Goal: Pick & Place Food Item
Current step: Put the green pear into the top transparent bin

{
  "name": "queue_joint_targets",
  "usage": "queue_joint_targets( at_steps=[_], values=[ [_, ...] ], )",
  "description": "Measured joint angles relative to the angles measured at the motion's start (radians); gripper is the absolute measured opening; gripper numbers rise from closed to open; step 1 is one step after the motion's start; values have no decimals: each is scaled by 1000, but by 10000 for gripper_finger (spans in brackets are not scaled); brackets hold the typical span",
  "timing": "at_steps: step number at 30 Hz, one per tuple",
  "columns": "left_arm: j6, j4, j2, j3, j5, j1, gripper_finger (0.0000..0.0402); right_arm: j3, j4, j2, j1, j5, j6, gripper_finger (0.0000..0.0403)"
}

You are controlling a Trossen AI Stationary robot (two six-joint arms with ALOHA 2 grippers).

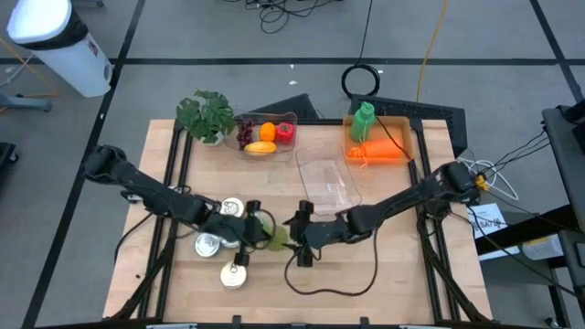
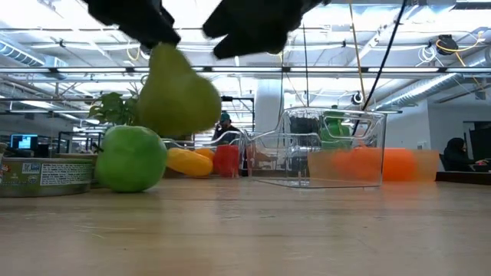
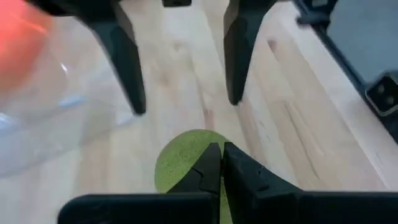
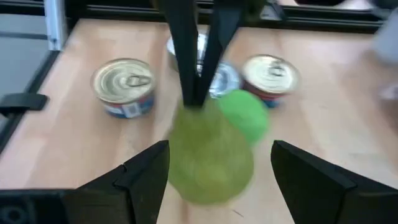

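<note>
Both arms reach in from the sides of the high view and meet low at the frame's centre, forearms stretched nearly flat over the surface [image 1: 384, 274]. The left gripper [image 1: 259, 226] comes from the left, its thin dark fingers pinched together on the narrow top of the pear [image 2: 178, 96], which hangs clear of the wood in the low view's upper left. In the left wrist view the two fingertips [image 3: 219, 163] meet with only a hairline between them, the pear's speckled green skin showing just beyond. The right gripper [image 1: 302, 230] faces it from the right, fingers spread wide with nothing between them; in the right wrist view the pear [image 4: 210, 152] sits ahead of the gap, touching neither finger.

The pear is matte yellow-green, bulbous below and tapering upward. Just beside it, lower, a smooth round green apple [image 2: 130, 158] rests on the surface. Four squat metal cans [image 1: 219, 247] with pull-tab lids stand at lower left of the high view. The surface is pale planked wood. Above centre lies a clear, hard-walled plastic box [image 1: 326, 181]; a second clear tray [image 1: 267, 137] holds grapes, an orange, a lemon and a red fruit. An orange bin [image 1: 384, 146] at upper right holds a green bottle, and a leafy plant [image 1: 207, 113] sits upper left.
</note>
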Motion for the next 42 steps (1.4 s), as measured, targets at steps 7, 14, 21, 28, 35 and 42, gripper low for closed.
queue_joint_targets(
  at_steps=[7, 14, 21, 28, 35, 42],
  values=[
    [81, -69, -188, 5, -19, 136, 7, 0, -86, -134, 7, 40, -12, 263],
    [168, -288, -249, 150, 47, 389, 7, -1, -118, -174, 20, 64, -29, 263],
    [244, -359, -180, 272, 221, 646, 7, -48, -101, -175, 12, 71, -31, 263],
    [301, -348, -47, 298, 359, 878, 7, -90, -86, -190, -12, 87, -31, 263],
    [310, -234, 91, 298, 452, 1000, 7, -100, -88, -190, -17, 85, -31, 263],
    [311, -151, 190, 298, 481, 1042, 8, -100, -88, -189, -16, 85, -35, 263]
  ],
)
